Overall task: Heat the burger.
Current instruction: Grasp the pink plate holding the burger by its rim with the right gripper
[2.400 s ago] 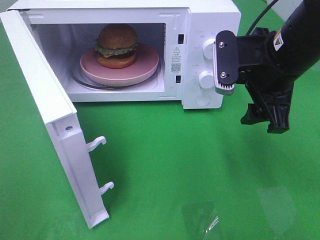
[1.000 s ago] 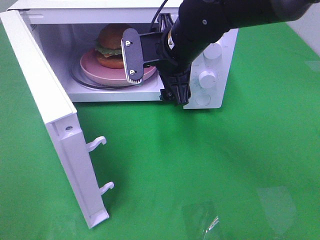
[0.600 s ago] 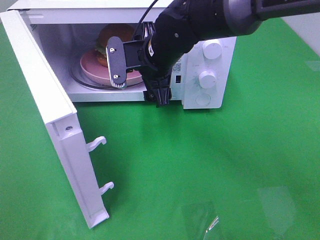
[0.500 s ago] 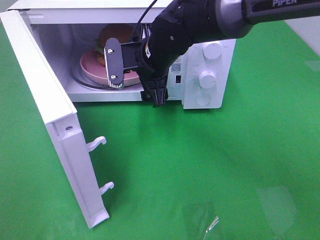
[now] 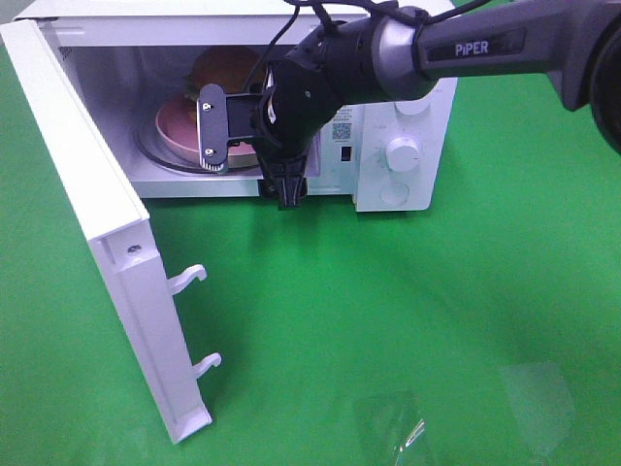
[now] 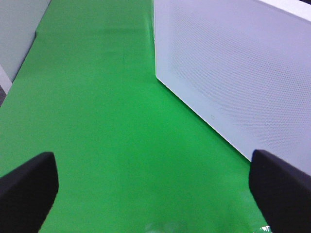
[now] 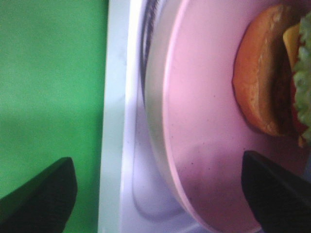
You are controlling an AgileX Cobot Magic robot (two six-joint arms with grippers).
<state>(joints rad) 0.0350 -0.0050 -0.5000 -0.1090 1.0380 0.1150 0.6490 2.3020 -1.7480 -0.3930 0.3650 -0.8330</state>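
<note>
While the door (image 5: 97,223) of the white microwave (image 5: 427,136) stands swung wide open to the left, the burger (image 5: 223,66) sits inside the cavity on a pink plate (image 5: 173,121), plate on the glass turntable (image 5: 155,155). Burger mostly hidden in the high view by the right arm; only the bun top shows there. Right wrist view shows the bottom bun (image 7: 257,92), a bit of lettuce at the frame edge, the plate (image 7: 204,126) and the turntable rim (image 7: 150,92). Right gripper (image 5: 250,184) reaches across to the cavity mouth, just in front of the plate's near edge, jaws spread wide, nothing gripped; from its own camera (image 7: 155,199) the plate rim lies in line between the two fingers, contact cannot be told. Left gripper (image 6: 153,194) not seen in the high view; its wrist view shows jaws wide apart and empty, above the green mat (image 6: 97,121), near a white perforated panel (image 6: 233,63) of the microwave, which panel cannot be told. Two knobs on the control panel, lower one (image 5: 403,153) fully visible. Green mat (image 5: 408,320) covers the table.
</note>
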